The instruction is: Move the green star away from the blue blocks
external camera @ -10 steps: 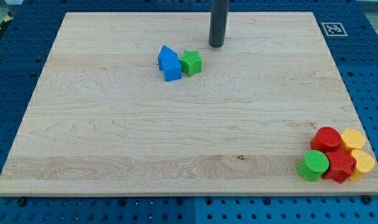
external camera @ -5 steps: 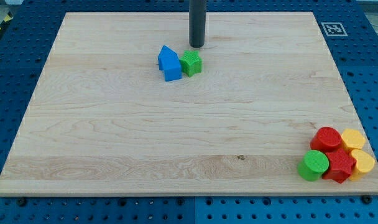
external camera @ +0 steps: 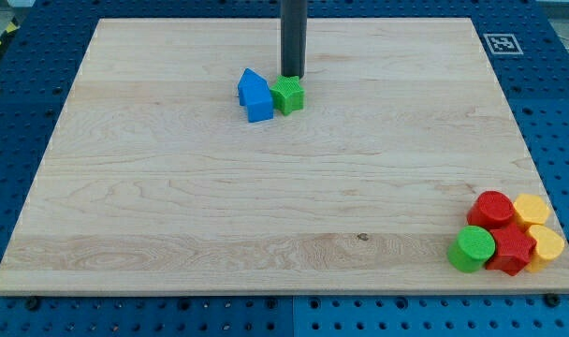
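The green star (external camera: 287, 95) lies on the wooden board (external camera: 172, 206) in the upper middle of the view. It touches the right side of two blue blocks (external camera: 255, 95) that sit tight together. My tip (external camera: 293, 76) stands just above the star in the view, at its top edge, touching or nearly touching it. The dark rod rises straight up out of the view's top.
A cluster sits at the board's bottom right corner: a green cylinder (external camera: 472, 248), a red cylinder (external camera: 493, 208), a red block (external camera: 511, 249) and two yellow blocks (external camera: 531, 208) (external camera: 547, 245). A fiducial tag (external camera: 501, 43) marks the top right corner.
My tip has moved left across the view's top, then slightly down, from up-right of the star to just above it. No block has visibly moved.
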